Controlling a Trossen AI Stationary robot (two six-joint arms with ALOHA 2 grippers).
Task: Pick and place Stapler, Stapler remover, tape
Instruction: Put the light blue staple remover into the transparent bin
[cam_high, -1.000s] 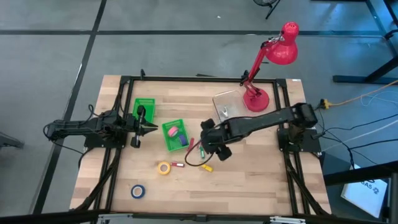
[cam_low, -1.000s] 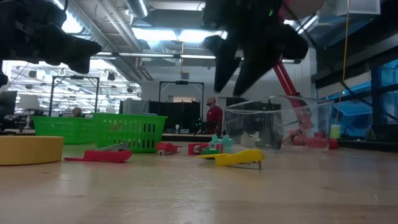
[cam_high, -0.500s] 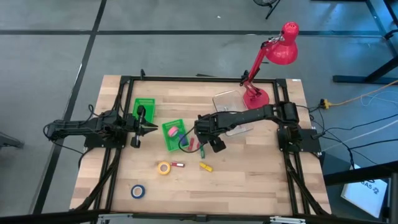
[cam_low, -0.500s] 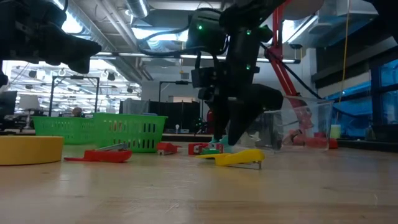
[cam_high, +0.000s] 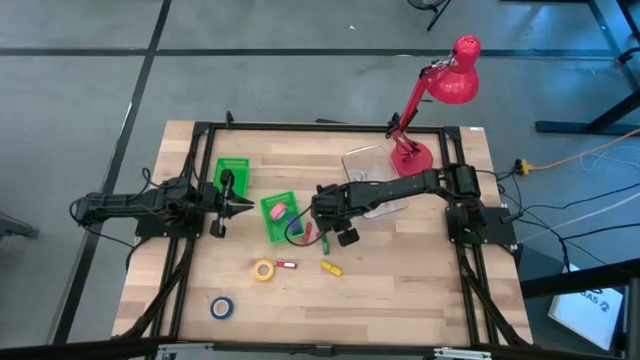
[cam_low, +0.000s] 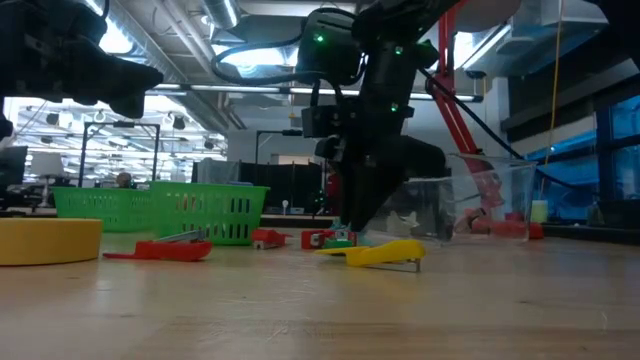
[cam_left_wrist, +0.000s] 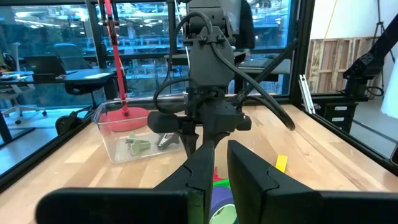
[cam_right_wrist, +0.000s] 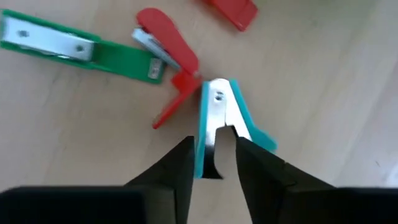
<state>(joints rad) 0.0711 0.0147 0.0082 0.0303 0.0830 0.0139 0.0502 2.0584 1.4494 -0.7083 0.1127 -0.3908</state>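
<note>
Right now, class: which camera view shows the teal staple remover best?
The right wrist view: the teal staple remover sits mid-frame, with the right gripper straddling its metal jaw. The high view hides it under the arm; the low view shows a teal sliver; the left wrist view shows none.

Bright even overhead light; soft shadows; low view backlit, foreground blurred.

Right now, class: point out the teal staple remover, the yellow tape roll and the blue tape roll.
teal staple remover (cam_right_wrist: 219, 115), right wrist view, on its metal face between the right gripper's fingers.
yellow tape roll (cam_high: 264, 269), high view, on the ring's rim.
blue tape roll (cam_high: 222, 308), high view, on the ring's rim.
</note>
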